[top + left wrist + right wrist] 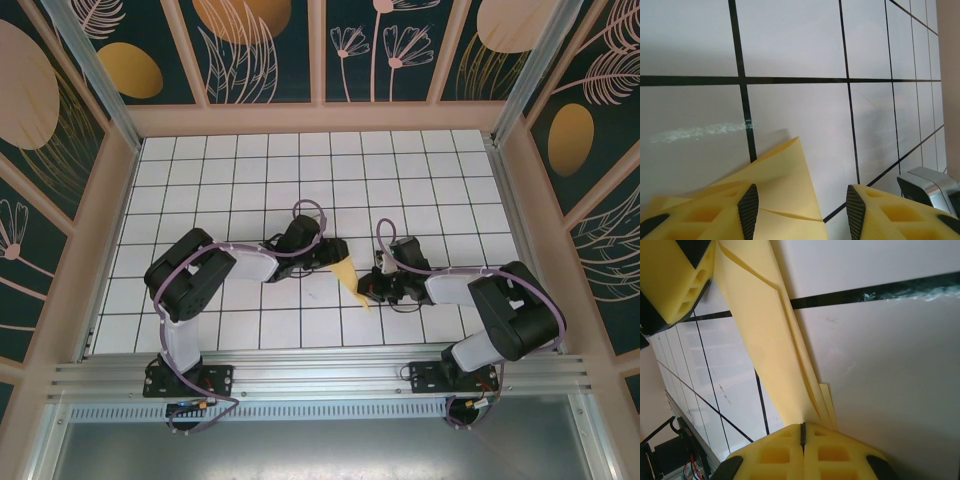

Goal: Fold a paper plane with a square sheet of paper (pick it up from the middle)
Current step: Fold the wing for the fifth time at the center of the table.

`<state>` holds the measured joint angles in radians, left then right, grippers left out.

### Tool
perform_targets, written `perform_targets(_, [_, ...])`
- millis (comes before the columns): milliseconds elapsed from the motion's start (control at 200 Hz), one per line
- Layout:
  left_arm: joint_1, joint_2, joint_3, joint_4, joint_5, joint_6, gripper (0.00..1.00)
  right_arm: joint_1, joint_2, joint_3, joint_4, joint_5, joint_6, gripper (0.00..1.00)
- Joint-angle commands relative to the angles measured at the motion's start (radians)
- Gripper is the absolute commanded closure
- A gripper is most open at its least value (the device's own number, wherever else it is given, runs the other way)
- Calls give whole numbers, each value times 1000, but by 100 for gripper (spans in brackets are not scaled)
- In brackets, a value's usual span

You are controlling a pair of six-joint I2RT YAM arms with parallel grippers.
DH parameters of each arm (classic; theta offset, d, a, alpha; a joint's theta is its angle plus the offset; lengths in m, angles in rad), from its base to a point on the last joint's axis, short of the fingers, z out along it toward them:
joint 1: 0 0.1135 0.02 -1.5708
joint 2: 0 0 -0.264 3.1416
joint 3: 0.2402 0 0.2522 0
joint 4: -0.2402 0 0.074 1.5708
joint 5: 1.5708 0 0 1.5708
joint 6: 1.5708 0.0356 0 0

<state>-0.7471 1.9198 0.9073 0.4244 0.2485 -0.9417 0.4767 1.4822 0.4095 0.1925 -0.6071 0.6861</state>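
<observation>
The paper plane (350, 276) is a slim, pointed fold of pale-yellow paper, lying on the white grid table between the two arms. My right gripper (802, 432) is shut on its narrow end, and the layered folds (765, 335) stretch away from the closed fingers. My left gripper (801, 212) is open at the wide end. The paper (782, 180) lies between its jaws, against the left finger (748, 210), with a clear gap to the right finger (855, 212). From above, the left gripper (325, 255) and right gripper (372, 290) face each other across the paper.
The white grid table (250, 180) is walled by pink-framed patterned panels (320, 60) at the back and sides. An aluminium rail (320, 375) with both arm bases runs along the near edge. A metal part of the right arm (930, 186) sits close to my left gripper.
</observation>
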Motion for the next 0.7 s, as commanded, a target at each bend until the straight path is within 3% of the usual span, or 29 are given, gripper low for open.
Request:
perform_targets(0, [41,18,14,-73,-95,69,47,1,46,-56,-143,107,-9,96])
perform_targets(430, [87,-2,31,-86,-98,144,46,1,49,-64,-133,106,2,96])
perform_targets(696, [94,-124,52,-155,-90,161,45,7,43,-61,-115,107,14,96])
